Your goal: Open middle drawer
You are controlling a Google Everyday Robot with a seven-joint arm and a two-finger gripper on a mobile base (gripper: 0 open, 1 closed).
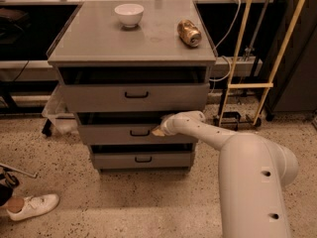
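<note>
A grey cabinet holds three drawers. The middle drawer (119, 134) has a low grey front with a small black bracket handle (139, 133) at its centre, and a dark gap shows above its front. My gripper (157, 131) is at the end of the white arm, right beside the handle on its right side, against the drawer front. The top drawer (134, 97) has a taller front. The bottom drawer (142, 159) is narrower.
A white bowl (129, 14) and a gold can (189, 32) lying on its side rest on the cabinet top (99, 43). A wooden frame (247, 86) and cables stand to the right. A white shoe (33, 206) lies on the floor at the left.
</note>
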